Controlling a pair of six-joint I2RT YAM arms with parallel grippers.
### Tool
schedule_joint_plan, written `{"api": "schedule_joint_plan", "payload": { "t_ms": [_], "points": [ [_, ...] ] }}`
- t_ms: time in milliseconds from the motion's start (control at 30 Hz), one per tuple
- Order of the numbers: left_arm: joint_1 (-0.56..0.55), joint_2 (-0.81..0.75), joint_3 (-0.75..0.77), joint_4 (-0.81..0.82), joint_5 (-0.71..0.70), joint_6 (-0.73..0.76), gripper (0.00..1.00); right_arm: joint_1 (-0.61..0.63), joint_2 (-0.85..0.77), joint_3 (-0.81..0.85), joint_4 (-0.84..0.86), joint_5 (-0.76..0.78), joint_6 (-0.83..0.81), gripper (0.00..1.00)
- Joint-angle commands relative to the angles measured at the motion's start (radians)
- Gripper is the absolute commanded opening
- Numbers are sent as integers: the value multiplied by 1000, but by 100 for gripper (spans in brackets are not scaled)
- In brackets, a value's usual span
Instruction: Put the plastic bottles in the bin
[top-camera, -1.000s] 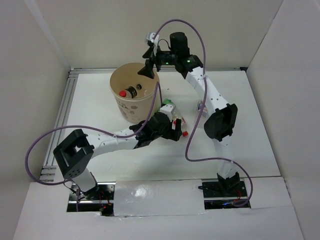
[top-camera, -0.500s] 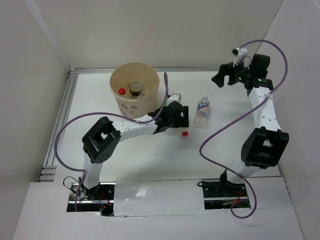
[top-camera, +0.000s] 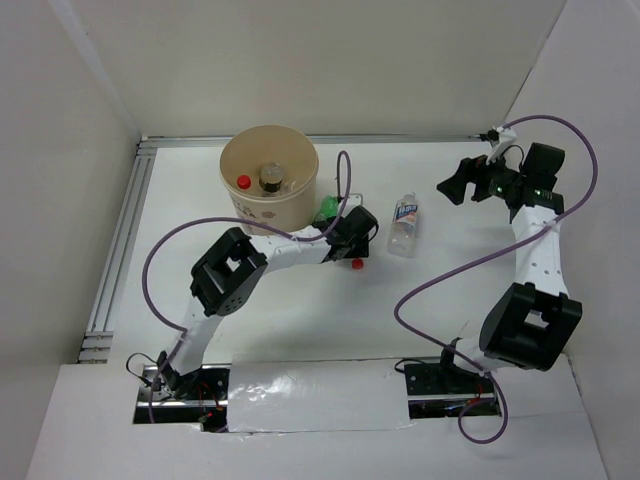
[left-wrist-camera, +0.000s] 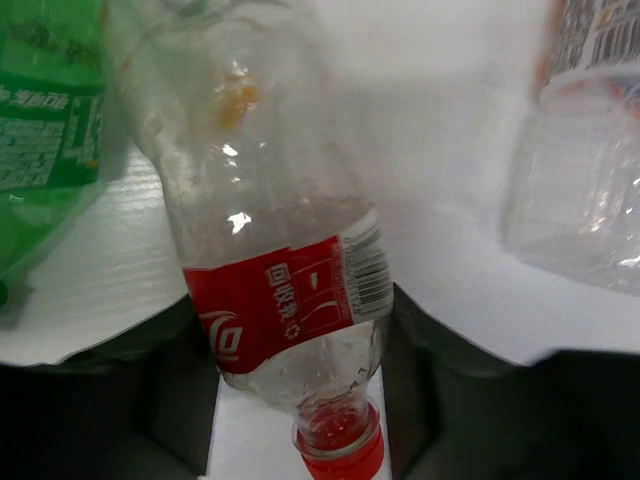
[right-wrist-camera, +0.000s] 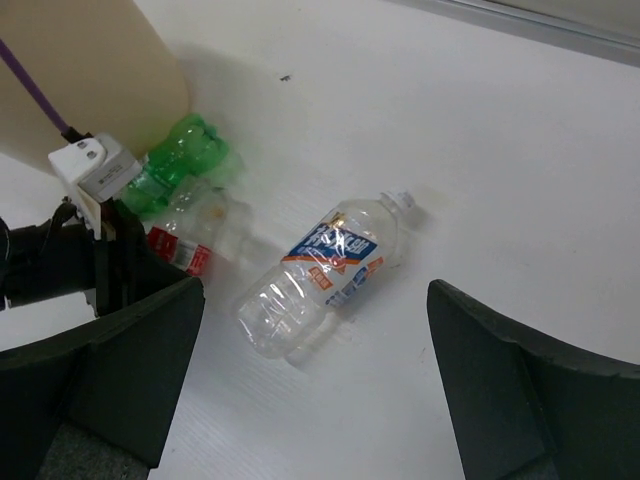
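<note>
The tan bin stands at the back left with two bottles inside, one red-capped. A clear red-labelled bottle lies with its red cap towards the wrist, and my left gripper is shut on its shoulder. A green bottle lies beside it, against the bin. A clear bottle with a white-blue label lies alone to the right. My right gripper hangs open and empty, high at the back right.
White walls enclose the table on three sides, and a metal rail runs along the left edge. Purple cables loop over the table near both arms.
My right arm swung from above the bin to the back right, staying open. My left gripper moved down to the red-labelled bottle and closed on it.
</note>
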Motion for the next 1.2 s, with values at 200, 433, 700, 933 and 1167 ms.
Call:
{"api": "schedule_joint_plan", "payload": {
  "t_ms": [200,433,700,933,1167],
  "points": [
    [-67,-312,-207,187,71,210,15,33,55,-12,-90,-74,-42,42],
    [-66,-631,-186,212,-79,417,15,118,76,-85,-18,67,26,78],
    [114,-756,-196,183,-152,428,21,203,133,-97,33,132,78,100],
    [341,-792,-316,188,-136,348,40,318,263,-33,71,380,291,100],
    [410,-771,-285,163,-60,348,99,411,370,-19,103,691,391,100]
  ]
}}
